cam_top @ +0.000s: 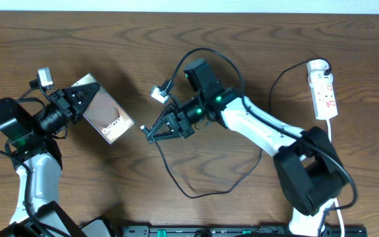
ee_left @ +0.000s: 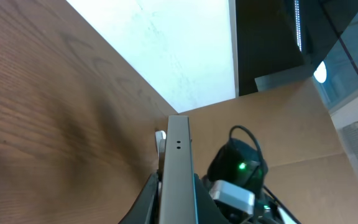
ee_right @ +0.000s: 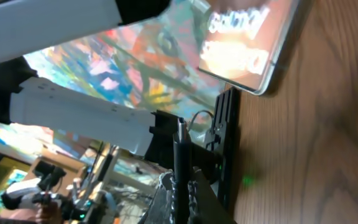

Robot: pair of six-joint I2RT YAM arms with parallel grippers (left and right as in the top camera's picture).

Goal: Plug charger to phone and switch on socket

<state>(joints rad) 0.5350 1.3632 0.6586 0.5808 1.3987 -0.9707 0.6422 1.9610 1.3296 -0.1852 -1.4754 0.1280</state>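
The phone [cam_top: 104, 109] is a dark glossy slab with a white label end, held tilted off the table at the left. My left gripper [cam_top: 73, 100] is shut on its upper end; in the left wrist view its grey edge [ee_left: 178, 168] runs up between the fingers. My right gripper [cam_top: 155, 131] is shut on the charger's plug tip [ee_right: 180, 152], a short way right of the phone's label end [ee_right: 241, 37]. The black charger cable [cam_top: 202, 191] loops over the table. The white socket strip [cam_top: 324, 92] lies at the far right.
The right arm's white links [cam_top: 262, 128] span the table's middle, and its black base [cam_top: 311, 171] stands at the lower right. The socket's white cord [cam_top: 331, 128] runs down toward the base. A black rail [cam_top: 242, 230] runs along the front edge.
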